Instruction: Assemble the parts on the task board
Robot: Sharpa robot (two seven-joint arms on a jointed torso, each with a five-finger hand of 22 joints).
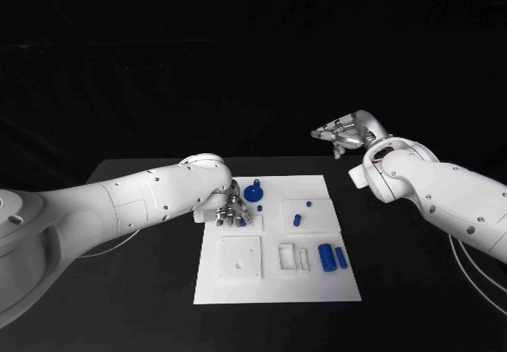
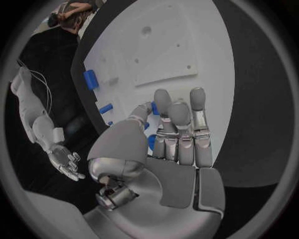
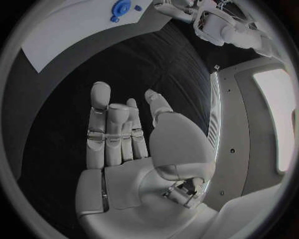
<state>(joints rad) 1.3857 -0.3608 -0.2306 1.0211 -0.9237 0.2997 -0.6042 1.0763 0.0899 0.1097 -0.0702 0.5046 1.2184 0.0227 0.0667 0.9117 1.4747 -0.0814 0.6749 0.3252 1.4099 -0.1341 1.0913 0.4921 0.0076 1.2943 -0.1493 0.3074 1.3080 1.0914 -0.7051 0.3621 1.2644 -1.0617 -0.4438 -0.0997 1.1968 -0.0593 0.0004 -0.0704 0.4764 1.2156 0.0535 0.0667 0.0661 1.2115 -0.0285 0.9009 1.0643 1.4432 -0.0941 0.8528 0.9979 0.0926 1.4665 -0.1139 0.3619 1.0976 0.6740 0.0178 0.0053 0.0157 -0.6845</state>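
Note:
The white task board [image 1: 277, 287] lies mid-table. My left hand [image 1: 231, 211] hovers low over its far left part, fingers straight and close together [image 2: 179, 132], thumb alongside; bits of blue show in the gap between thumb and fingers, and a small blue part sits between thumb and fingertips. A round blue part [image 1: 253, 193] sits just beside that hand. Small blue parts [image 1: 296, 218] lie mid-board and two blue cylinders [image 1: 332, 257] near the right edge. My right hand [image 1: 343, 132] is raised beyond the board's far right corner, fingers spread and empty [image 3: 115, 134].
A raised white square plate with holes [image 1: 239, 257] and a slotted white block [image 1: 294, 257] occupy the board's near half. Black table [image 1: 423, 301] surrounds the board. The board's corner [image 3: 62, 37] with the round blue part [image 3: 121, 7] lies to the left of the right hand.

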